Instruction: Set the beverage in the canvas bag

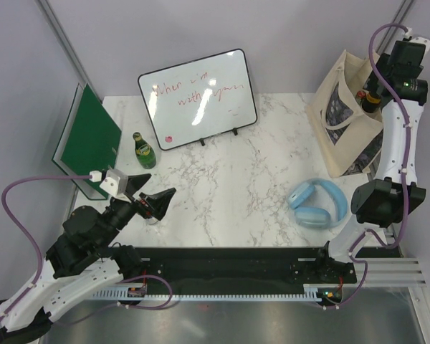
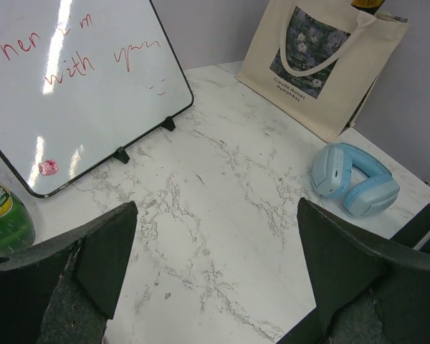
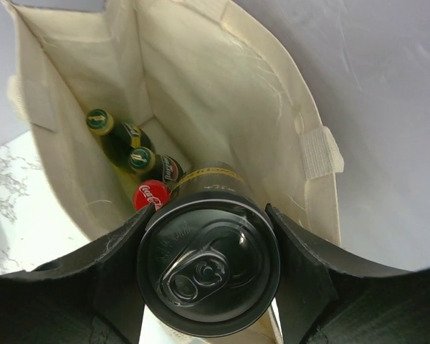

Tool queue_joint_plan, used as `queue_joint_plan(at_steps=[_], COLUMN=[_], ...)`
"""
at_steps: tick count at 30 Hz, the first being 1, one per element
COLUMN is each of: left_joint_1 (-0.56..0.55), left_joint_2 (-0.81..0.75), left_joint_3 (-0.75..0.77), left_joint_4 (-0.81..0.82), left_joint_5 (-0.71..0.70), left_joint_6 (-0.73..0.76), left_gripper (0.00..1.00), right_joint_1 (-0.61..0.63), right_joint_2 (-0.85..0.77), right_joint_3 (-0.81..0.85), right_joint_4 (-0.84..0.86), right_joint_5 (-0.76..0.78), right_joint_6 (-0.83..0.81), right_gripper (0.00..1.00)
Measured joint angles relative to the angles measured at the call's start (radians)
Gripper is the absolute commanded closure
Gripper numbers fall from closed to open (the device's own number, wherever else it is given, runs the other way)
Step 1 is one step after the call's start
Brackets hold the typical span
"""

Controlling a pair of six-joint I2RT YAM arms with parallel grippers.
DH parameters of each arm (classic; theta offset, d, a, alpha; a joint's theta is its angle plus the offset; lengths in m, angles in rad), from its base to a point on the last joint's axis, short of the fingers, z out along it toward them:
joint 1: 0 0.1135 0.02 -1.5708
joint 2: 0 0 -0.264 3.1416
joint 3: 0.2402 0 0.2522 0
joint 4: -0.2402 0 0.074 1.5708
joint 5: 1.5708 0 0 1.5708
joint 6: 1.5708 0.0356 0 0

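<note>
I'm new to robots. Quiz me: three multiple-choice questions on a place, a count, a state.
1. Where is the black can? A on the headphones; B at the open mouth of the canvas bag; C beside the whiteboard.
2. How many green bottles lie in it? A one; B two; C four.
3. The left gripper is: A open, empty; B shut on a bottle; C shut on headphones.
1B: the right gripper holds it there. 2B: two green caps, one red cap. 3A: only table between its fingers.

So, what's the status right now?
Right gripper clamped on black can, over open canvas bag. Left gripper open, empty. Three bottles inside already; nothing blocking.
</note>
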Motion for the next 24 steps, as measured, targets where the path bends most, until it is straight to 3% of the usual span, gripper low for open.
queue_joint_plan(at_steps=[11, 24], left_joint_1=[0.000, 0.000], left_joint_2=[-0.001, -0.001], left_joint_3=[0.000, 0.000], left_joint_4=[0.000, 0.000], left_joint_5=[0.000, 0.000], left_joint_6=[0.000, 0.000], left_gripper=[0.01, 0.01], right_joint_1=[-0.025, -0.115], right_joint_2=[0.028, 0.216], right_joint_3=[-0.033, -0.002], right_joint_4=[-0.002, -0.021], right_joint_5=[0.002, -0.071], right_joint_6=[0.010, 0.031], right_gripper=[1.00, 1.00])
